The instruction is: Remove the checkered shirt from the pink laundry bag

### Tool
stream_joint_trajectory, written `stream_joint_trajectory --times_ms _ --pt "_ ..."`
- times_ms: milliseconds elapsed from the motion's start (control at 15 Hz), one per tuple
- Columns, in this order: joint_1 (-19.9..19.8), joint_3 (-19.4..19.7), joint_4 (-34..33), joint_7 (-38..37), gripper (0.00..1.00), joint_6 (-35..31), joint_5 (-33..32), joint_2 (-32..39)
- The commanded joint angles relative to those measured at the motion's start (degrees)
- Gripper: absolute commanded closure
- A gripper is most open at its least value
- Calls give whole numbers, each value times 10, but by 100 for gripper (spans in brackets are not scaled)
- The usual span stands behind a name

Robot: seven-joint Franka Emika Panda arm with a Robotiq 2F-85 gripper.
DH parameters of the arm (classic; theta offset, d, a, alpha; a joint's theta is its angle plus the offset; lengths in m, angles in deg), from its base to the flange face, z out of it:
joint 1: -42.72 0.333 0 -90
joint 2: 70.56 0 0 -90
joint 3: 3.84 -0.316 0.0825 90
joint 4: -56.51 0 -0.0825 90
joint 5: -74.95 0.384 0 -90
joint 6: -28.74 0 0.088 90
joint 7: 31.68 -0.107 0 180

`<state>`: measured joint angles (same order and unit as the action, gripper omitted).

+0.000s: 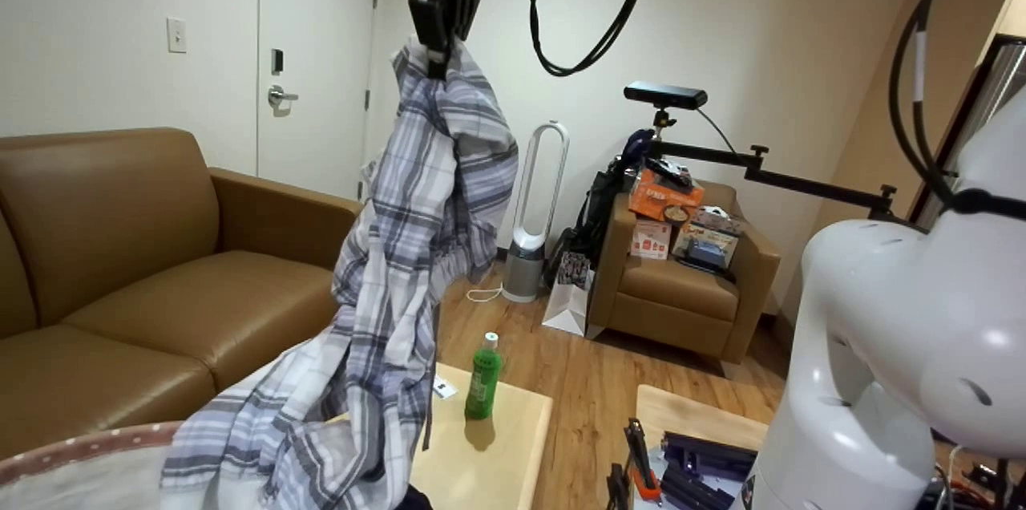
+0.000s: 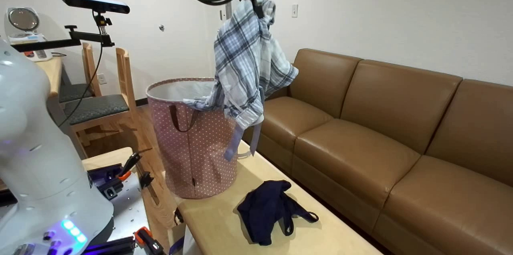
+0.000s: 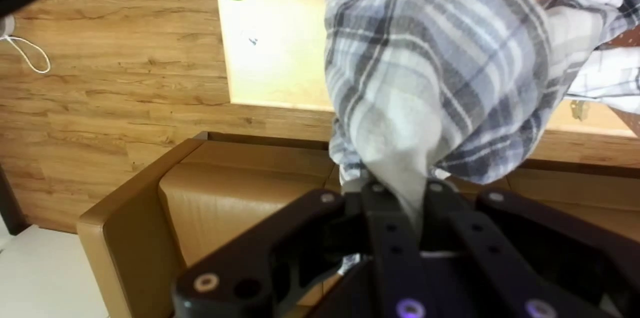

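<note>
The checkered shirt (image 1: 417,197) hangs in long folds from my gripper (image 1: 439,61), which is shut on its upper end. In an exterior view the shirt (image 2: 240,54) dangles above and beside the pink laundry bag (image 2: 196,146). A lower part of it drapes over the bag's rim, and whether any cloth reaches deeper inside is hidden. Two pale straps trail below the shirt, outside the bag. In the wrist view, bunched cloth of the shirt (image 3: 450,48) runs between the fingers of the gripper (image 3: 405,190), covering much of the picture.
The bag stands at the end of a small wooden table (image 2: 224,223). A dark plain cloth (image 2: 266,211) lies on that table, and a green bottle (image 1: 483,382) stands on it too. Beside it runs a brown leather sofa (image 2: 360,138). A camera (image 1: 665,95) sits on a black arm.
</note>
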<state>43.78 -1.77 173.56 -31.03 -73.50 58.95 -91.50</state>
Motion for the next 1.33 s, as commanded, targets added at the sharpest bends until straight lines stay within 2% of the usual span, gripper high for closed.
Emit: stream_joint_trajectory --times_ms 0,400,467,933,1067,1267 --pt "-12 -14 18 -17 94 -13 -11 12" --pt "-3 -17 50 -39 94 -71 17 71" --pt "-8 -15 52 -24 92 -55 5 59" --pt "-8 -20 54 -40 94 -64 9 70" --pt "-6 -11 62 -13 94 -92 27 84" --pt "0 9 91 51 95 -195 101 125"
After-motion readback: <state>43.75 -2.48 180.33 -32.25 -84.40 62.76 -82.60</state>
